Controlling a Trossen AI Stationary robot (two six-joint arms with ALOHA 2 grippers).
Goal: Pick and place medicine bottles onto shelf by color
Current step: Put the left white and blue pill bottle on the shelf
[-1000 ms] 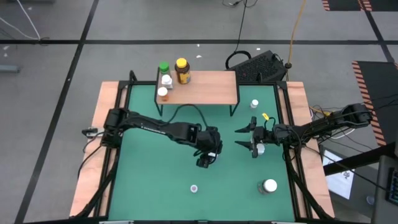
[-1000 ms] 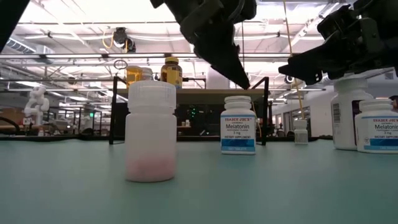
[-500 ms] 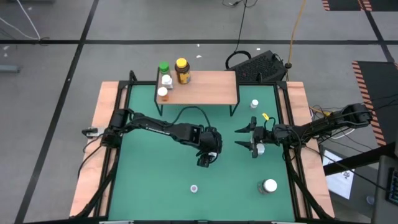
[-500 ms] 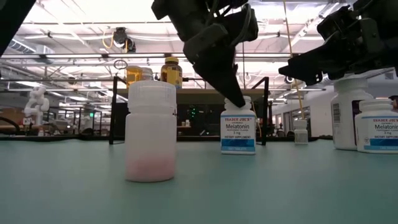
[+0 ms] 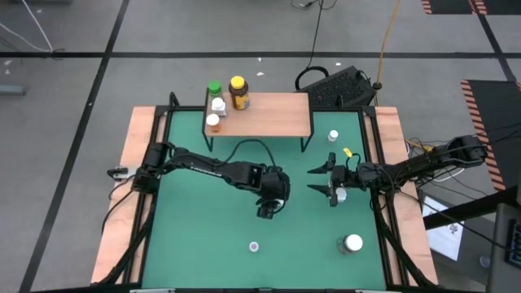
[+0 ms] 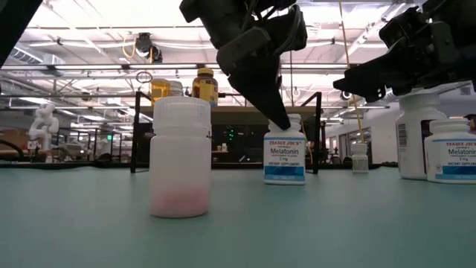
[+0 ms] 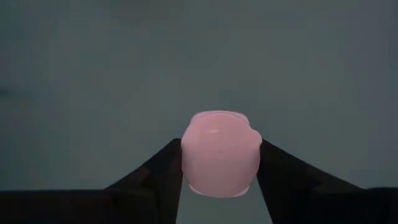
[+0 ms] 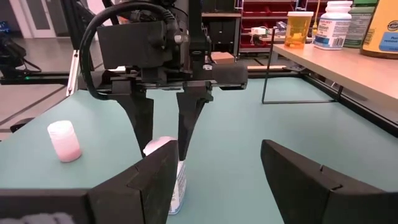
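My left gripper (image 5: 269,208) points down at the middle of the green mat. It is shut on the cap of a white Melatonin bottle (image 6: 285,156), which also shows in the left wrist view (image 7: 221,152). My right gripper (image 5: 327,183) is open and empty at the mat's right, level and facing the left gripper; a white bottle (image 5: 341,194) stands close beside it. The light-wood shelf (image 5: 269,114) stands at the far edge. At its left end are green-capped (image 5: 214,88), amber (image 5: 238,92), white (image 5: 217,104) and orange-banded (image 5: 212,122) bottles. My left gripper pinches the Melatonin bottle's white cap (image 7: 186,155) between its two fingers, one on each side. The fingers (image 8: 185,134) come from above, pointing down. The bottle stands upright with its base on the mat (image 6: 285,181).
A small translucent bottle (image 5: 255,246) stands near the front and shows large in the low view (image 6: 180,156). A larger greyish bottle with a white lid (image 5: 352,242) is at the front right. A small white bottle (image 5: 333,136) stands at the far right. A black frame (image 5: 138,163) borders the mat.
My left gripper has come down onto the Melatonin bottle, so its fingertips now sit at the cap instead of above it. The bottle has stayed where it was, and my right gripper has kept still.
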